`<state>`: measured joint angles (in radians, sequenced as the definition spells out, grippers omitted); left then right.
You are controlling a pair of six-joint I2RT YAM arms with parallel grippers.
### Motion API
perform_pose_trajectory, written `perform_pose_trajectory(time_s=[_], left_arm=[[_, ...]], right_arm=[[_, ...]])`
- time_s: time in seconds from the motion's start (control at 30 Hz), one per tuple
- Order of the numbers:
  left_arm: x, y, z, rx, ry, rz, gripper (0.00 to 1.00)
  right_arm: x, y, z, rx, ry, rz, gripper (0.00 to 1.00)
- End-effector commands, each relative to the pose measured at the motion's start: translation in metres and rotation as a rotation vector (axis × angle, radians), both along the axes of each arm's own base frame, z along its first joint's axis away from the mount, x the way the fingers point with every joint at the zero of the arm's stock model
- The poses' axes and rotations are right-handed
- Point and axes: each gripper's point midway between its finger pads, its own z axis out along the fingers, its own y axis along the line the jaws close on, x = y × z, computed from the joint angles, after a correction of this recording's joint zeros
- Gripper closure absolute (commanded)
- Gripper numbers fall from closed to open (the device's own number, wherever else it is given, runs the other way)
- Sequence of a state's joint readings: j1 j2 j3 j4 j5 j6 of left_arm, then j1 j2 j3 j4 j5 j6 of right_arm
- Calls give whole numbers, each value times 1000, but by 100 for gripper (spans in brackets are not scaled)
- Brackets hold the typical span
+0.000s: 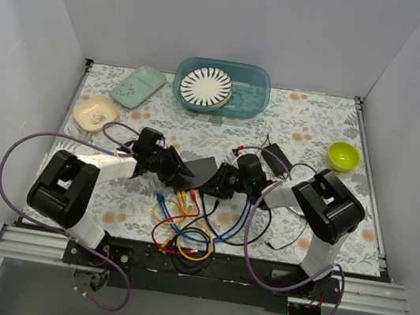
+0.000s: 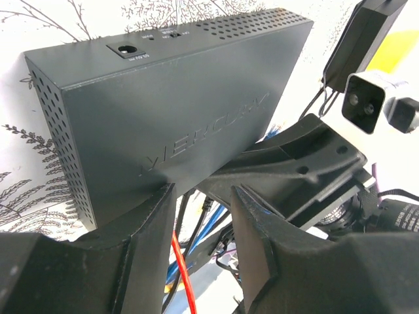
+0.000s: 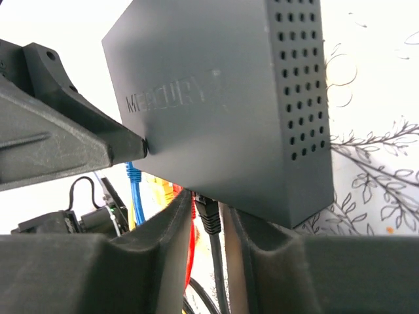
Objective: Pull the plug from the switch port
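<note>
Both arms reach inward from their bases, forearms low over the table, so that the two grippers meet nose to nose near the middle. The left arm (image 1: 69, 191) angles right, and its left gripper (image 1: 182, 167) pinches the edge of the switch (image 2: 177, 98), with one finger (image 2: 154, 229) lying on its broad lettered face. The right arm (image 1: 329, 212) bends at the elbow and points left. The fingers (image 3: 173, 235) of the right gripper (image 1: 220, 181) stand close together, one on each side of a black plug (image 3: 209, 216), with no gap showing.
</note>
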<state>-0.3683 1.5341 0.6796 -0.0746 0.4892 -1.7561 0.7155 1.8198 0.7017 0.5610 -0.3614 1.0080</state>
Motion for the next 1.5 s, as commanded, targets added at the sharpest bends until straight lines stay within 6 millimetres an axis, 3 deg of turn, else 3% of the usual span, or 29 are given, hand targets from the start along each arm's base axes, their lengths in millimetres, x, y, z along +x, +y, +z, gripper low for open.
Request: perform_pose_trajectory(time_s=[0.0,0.2,0.47,0.7,0.97,1.07,1.27,1.37,1.43,1.47], left_arm=[[-8,4,-1,10,-2,-14,61],[-7,3,0,3,-4,-16,61],[-20,-17,11,-152,20,-73,61],[-35,-31,-11,-154,82,-131,61],[-23,-31,-21,-121,87,-91,61],[-14,-29,-23,-81,75,-76,61],[5,-29,-16,-34,22,-72,61],[18,-27,-8,-6,-19,-66,61],[30,-25,-4,30,-48,-71,62],[32,-23,-6,42,-47,-73,61]], right_arm=[[11,3,1,36,-1,-40,75],[1,-1,-8,28,13,-17,99],[-20,-9,-25,-46,20,114,99],[-40,-17,-38,-113,36,225,99],[-67,-36,-45,-177,49,304,99],[-69,-51,-43,-234,21,279,99],[-45,-97,-29,-364,-63,102,99],[-37,-97,-12,-368,-153,132,99],[-31,-81,7,-306,-199,173,84],[-30,-78,10,-309,-215,186,72]])
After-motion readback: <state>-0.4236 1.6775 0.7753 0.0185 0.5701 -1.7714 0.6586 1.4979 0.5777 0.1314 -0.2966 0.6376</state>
